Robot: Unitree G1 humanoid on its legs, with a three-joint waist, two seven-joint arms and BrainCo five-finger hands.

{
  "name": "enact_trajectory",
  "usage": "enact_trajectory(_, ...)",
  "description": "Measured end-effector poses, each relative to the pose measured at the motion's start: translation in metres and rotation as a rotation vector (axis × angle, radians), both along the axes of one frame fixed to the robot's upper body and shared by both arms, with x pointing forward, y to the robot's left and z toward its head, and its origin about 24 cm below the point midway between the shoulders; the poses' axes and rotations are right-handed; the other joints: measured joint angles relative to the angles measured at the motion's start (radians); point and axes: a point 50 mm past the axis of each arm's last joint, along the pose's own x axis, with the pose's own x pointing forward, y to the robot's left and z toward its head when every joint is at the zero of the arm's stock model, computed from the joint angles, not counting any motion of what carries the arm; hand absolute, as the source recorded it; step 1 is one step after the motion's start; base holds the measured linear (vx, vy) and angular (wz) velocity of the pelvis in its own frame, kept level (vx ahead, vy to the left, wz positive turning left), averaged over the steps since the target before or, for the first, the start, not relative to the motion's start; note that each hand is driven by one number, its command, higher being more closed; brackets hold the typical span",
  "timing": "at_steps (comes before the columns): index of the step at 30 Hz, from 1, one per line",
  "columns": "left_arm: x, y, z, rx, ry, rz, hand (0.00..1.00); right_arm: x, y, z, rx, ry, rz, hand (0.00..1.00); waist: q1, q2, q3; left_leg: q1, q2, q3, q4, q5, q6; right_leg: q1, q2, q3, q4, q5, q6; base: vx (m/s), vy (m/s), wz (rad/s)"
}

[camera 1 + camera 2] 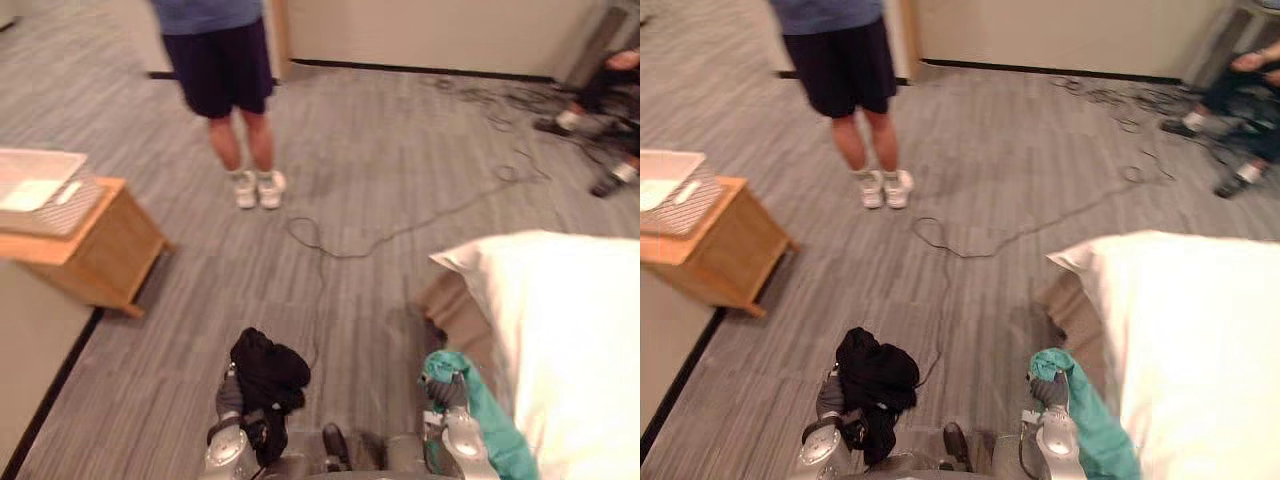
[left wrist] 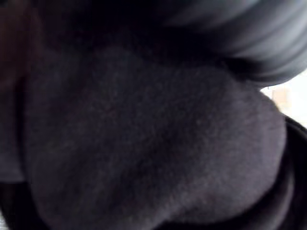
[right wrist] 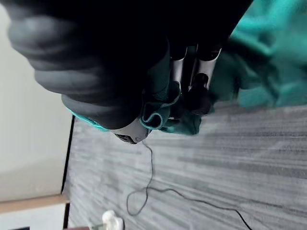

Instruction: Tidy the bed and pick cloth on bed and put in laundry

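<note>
The grey striped carpet floor (image 1: 380,160) carried a wooden bedside cabinet (image 1: 95,250) at left, a person (image 1: 225,60) standing in white shoes (image 1: 258,188), and the bed (image 1: 455,305) at right under a white duvet (image 1: 570,330). A white basket stood on the cabinet.

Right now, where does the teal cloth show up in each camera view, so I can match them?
Left eye view: teal cloth at lower right, beside the white bedding.
Right eye view: lower middle-right, same bedding beside it.
Left wrist view: not in it.
Right wrist view: bunched in the curled fingers of the right hand.
Shared landmark: the right hand gripping it.
</note>
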Motion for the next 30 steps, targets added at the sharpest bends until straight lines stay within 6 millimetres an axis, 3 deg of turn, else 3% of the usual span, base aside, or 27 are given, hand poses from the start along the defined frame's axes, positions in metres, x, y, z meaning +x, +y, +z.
enact_trajectory(1,-0.003,0.0,-0.002,0.0,0.01,0.001,1.0,-0.001,0.0,-0.001,-0.001,0.004,-0.005,1.0,0.015,0.001,-0.001,0.019,-0.004,-0.006,-0.001,0.003,0.005,0.01,-0.001,-0.008,-0.031,0.06,-0.006,0.19,-0.005,0.29)
enact_trajectory(2,-0.004,0.0,-0.002,-0.002,0.012,0.002,1.0,0.0,0.0,0.0,-0.001,0.001,-0.004,1.0,0.028,0.003,-0.002,0.021,0.002,-0.004,-0.001,0.003,0.005,0.025,0.005,-0.011,-0.069,0.08,-0.013,0.16,-0.006,0.17)
enact_trajectory(3,-0.002,-0.039,-0.01,-0.098,0.039,-0.123,1.0,-0.029,0.003,-0.017,0.024,0.106,-0.022,1.0,0.075,-0.013,-0.027,0.06,0.105,0.002,-0.039,0.008,-0.087,0.192,0.112,-0.064,-0.382,0.216,-0.095,0.06,0.0,0.01)
enact_trajectory(10,-0.003,-0.038,-0.012,-0.09,0.047,-0.126,1.0,-0.03,0.001,-0.018,0.023,0.111,-0.03,1.0,0.075,-0.012,-0.027,0.063,0.108,0.009,-0.039,0.008,-0.087,0.194,0.115,-0.059,-0.384,0.216,-0.095,0.0,0.0,-0.02)
enact_trajectory(16,-0.006,-0.032,-0.022,-0.04,0.108,-0.142,1.0,-0.043,-0.016,-0.028,0.014,0.177,-0.112,1.0,0.071,-0.011,-0.026,0.093,0.115,0.013,-0.036,-0.004,-0.104,0.233,0.122,-0.062,-0.399,0.216,-0.102,-0.01,-0.01,-0.01)
enact_trajectory(17,-0.004,-0.027,-0.022,-0.011,0.112,-0.153,1.0,-0.043,-0.019,-0.028,0.01,0.175,-0.118,1.0,0.068,-0.013,-0.022,0.058,0.13,0.015,0.034,-0.06,-0.14,0.234,0.126,-0.077,-0.389,0.2,-0.113,-0.05,-0.075,0.02)
enact_trajectory(19,-0.001,-0.024,-0.021,0.001,0.108,-0.147,1.0,-0.039,-0.024,-0.026,-0.006,0.161,-0.116,1.0,0.069,0.01,0.002,0.026,0.183,0.048,0.168,-0.138,-0.156,0.235,0.134,-0.12,-0.312,0.139,-0.117,0.0,-0.089,-0.05)
enact_trajectory(20,0.001,-0.021,-0.02,0.015,0.106,-0.142,1.0,-0.035,-0.03,-0.022,-0.026,0.145,-0.11,1.0,0.074,0.031,0.027,-0.006,0.238,0.066,0.339,-0.205,-0.181,0.252,0.139,-0.132,-0.26,0.09,-0.144,0.05,-0.048,-0.05)
enact_trajectory(23,0.005,-0.015,-0.018,0.027,0.093,-0.125,1.0,-0.028,-0.035,-0.019,-0.047,0.126,-0.1,1.0,0.075,0.027,0.042,-0.171,0.318,0.068,0.653,-0.187,-0.202,0.256,0.125,-0.139,-0.263,0.07,-0.165,0.01,-0.026,0.14)
enact_trajectory(24,0.004,-0.015,-0.019,0.027,0.096,-0.124,1.0,-0.017,-0.04,-0.014,-0.064,0.095,-0.091,1.0,0.074,0.029,0.044,-0.225,0.339,0.076,0.663,-0.189,-0.205,0.257,0.106,-0.138,-0.278,0.069,-0.166,0.06,-0.017,-0.06)
enact_trajectory(26,0.005,-0.015,-0.018,0.027,0.09,-0.126,1.0,-0.005,-0.045,-0.008,-0.083,0.063,-0.081,1.0,0.074,0.03,0.047,-0.256,0.352,0.1,0.571,-0.18,-0.216,0.267,0.082,-0.138,-0.298,0.067,-0.162,0.2,0.062,0.0)
enact_trajectory(27,0.006,-0.015,-0.017,0.023,0.084,-0.13,1.0,0.001,-0.046,-0.005,-0.091,0.044,-0.076,1.0,0.074,0.024,0.05,-0.258,0.347,0.123,0.433,-0.154,-0.243,0.269,0.057,-0.139,-0.298,0.055,-0.142,0.26,0.101,0.1)
enact_trajectory(30,0.006,-0.017,-0.016,0.011,0.075,-0.131,1.0,0.012,-0.049,0.001,-0.108,0.014,-0.064,1.0,0.079,0.027,0.053,-0.254,0.339,0.151,0.209,-0.079,-0.264,0.288,0.041,-0.142,-0.311,0.027,-0.099,0.33,0.142,0.12)
